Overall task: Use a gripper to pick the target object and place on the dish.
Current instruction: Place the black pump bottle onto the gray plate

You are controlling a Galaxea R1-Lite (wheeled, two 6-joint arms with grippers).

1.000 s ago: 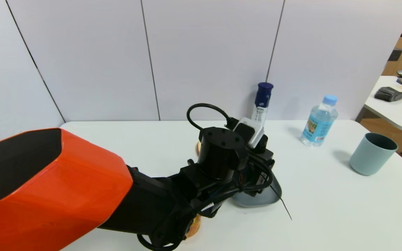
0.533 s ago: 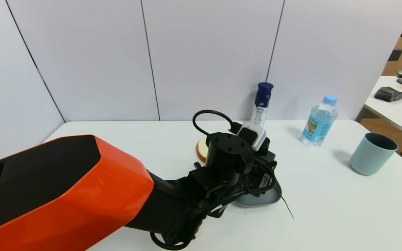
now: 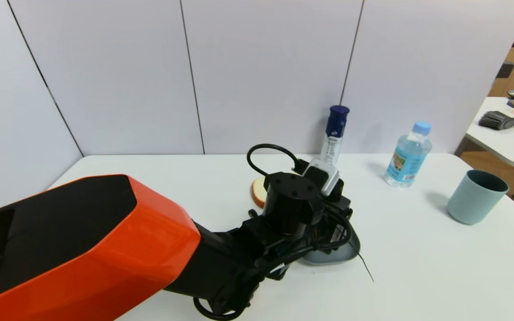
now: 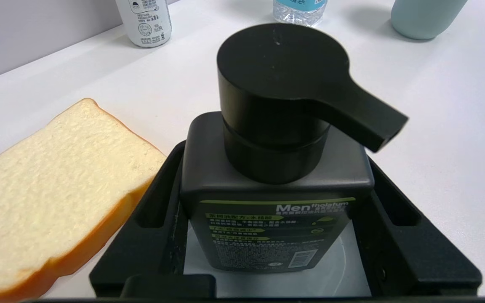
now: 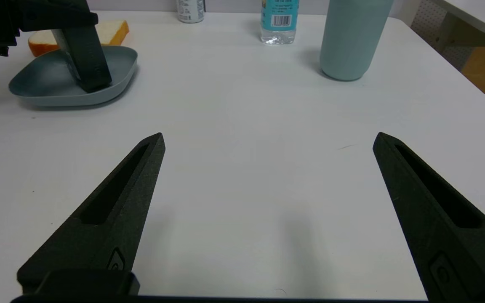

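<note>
The left gripper [image 4: 276,235] has its jaws clamped on the small dark grey squarish bottle with the black pump cap [image 4: 276,168], whose base meets the floor of the shallow grey-blue plastic dish [image 5: 49,90], tilted. Best to square it upright, part the jaws gently, then back out level so nothing tips. A slice of toy bread [image 4: 53,198] lies just beside the dish. The right gripper [image 5: 267,176], well apart from the dish, idles with jaws spread over the white surface [image 5: 242,126].
</note>
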